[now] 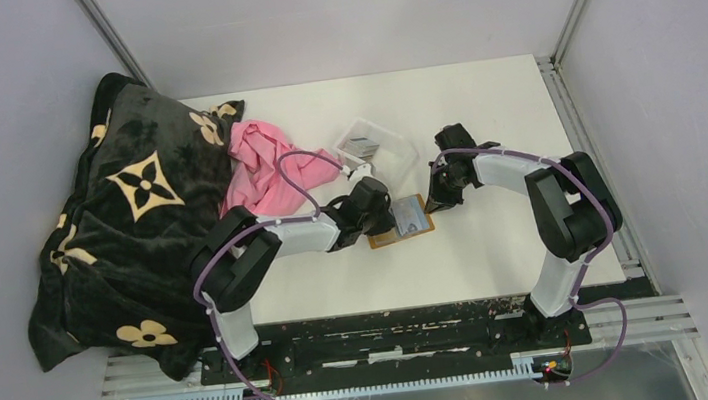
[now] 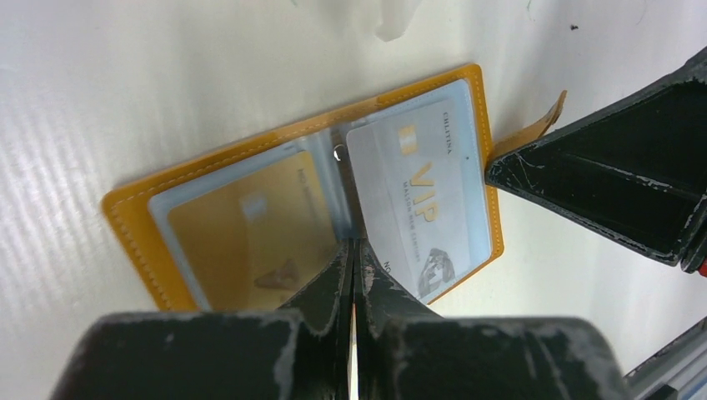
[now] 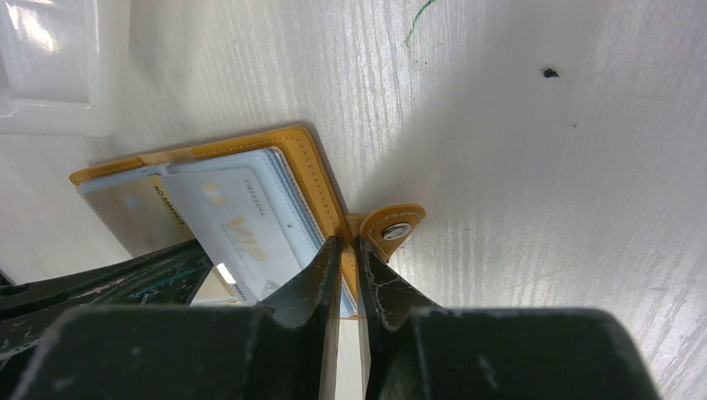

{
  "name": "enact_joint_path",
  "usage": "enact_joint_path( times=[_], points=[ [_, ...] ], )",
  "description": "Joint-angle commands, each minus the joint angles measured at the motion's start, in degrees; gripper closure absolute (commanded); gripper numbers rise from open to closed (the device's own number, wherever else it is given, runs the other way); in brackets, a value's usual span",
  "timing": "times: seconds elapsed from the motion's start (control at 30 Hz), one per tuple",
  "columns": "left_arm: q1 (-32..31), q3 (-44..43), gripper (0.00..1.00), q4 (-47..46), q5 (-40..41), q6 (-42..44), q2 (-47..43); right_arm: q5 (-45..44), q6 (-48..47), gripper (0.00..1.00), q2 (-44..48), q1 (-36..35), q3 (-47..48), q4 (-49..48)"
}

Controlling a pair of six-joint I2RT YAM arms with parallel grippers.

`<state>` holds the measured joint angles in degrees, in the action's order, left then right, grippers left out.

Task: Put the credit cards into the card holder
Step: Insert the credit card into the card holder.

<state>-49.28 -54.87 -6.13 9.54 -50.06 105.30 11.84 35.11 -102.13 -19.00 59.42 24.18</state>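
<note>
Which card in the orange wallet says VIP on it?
The pale silver card, lying crooked on the card holder. The gold card beside it sits straight inside its clear pocket.

A black blanket (cream flower motifs) touches a pink cloth; a clear tray sits nearby.
</note>
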Motion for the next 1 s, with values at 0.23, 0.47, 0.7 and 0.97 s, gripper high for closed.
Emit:
enact_joint_path(
  times=[0.23,0.47,0.7,0.97],
  points=[
    [-1.8,-5.8,0.97,2.1,-3.1,5.2,4.8,-3.4,-1.5,0.85,-1.8,0.0,-2.1,0.7],
    [-1.9,-6.7,0.96,6.4,0.9,4.5,3.6,-4.2,-2.0,0.84,-0.7,0.0,-1.7,1.3],
    [-2.0,-6.6,0.88,12.4,9.2,3.1,-1.5,-6.4,-2.7,0.75,4.1,-0.6,0.8,3.6],
    [-1.9,-7.0,0.78,14.9,15.5,3.7,-9.5,-7.2,-4.7,0.63,11.5,-2.4,4.2,4.7]
  ],
)
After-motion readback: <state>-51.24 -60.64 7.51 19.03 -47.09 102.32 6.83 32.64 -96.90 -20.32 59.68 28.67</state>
